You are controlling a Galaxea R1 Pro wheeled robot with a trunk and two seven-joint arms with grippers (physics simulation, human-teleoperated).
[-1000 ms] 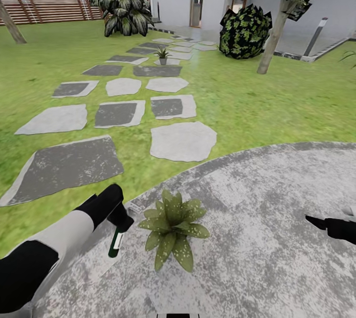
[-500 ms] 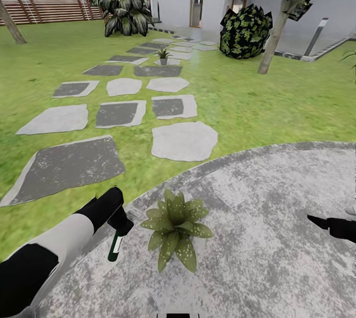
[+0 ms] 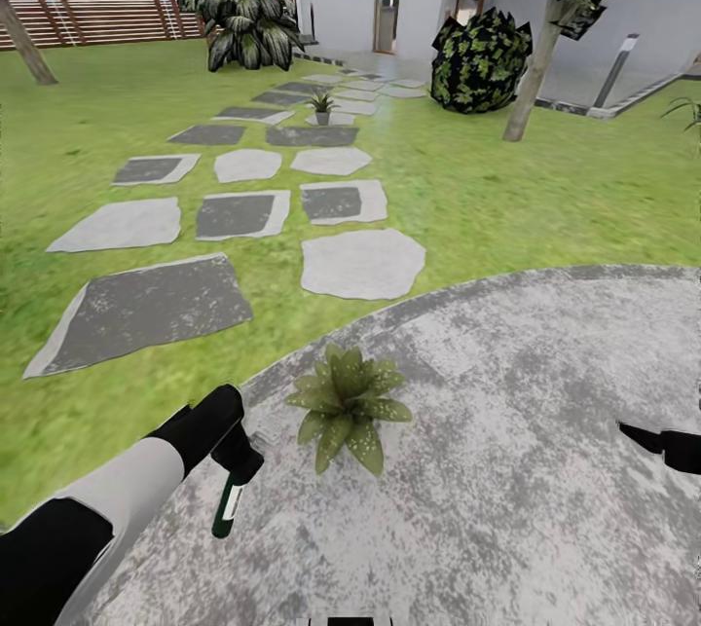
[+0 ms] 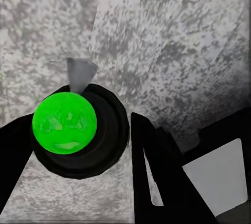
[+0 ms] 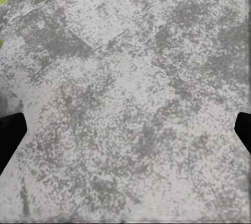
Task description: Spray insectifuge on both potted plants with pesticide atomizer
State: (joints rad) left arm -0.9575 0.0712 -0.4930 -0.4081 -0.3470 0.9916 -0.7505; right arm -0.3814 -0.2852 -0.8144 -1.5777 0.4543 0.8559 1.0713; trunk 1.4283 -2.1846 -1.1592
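- Pesticide atomizer (image 3: 227, 507) hangs from the left pincer (image 3: 237, 462), which is clamped on its upper part, over the round grey patio (image 3: 506, 470); the dark bottle with its white label points downward.
- In the left wrist view the atomizer (image 4: 78, 130) appears as a dark round shape with a bright green circle, sitting between the pincer's black fingers (image 4: 157, 177).
- Nearer potted plant (image 3: 347, 404) stands on the patio just right of the atomizer, apart from it; the bottle remains beside it as it was a second ago.
- The whole head view has shifted since then, so this plant now shows higher in the picture.
- Second potted plant (image 3: 320, 105) stands far off among the stepping stones (image 3: 362, 263).
- Right pincer (image 3: 654, 439) hovers above the patio with nothing in it; its dark fingertips (image 5: 10, 135) are spread wide over bare paving.
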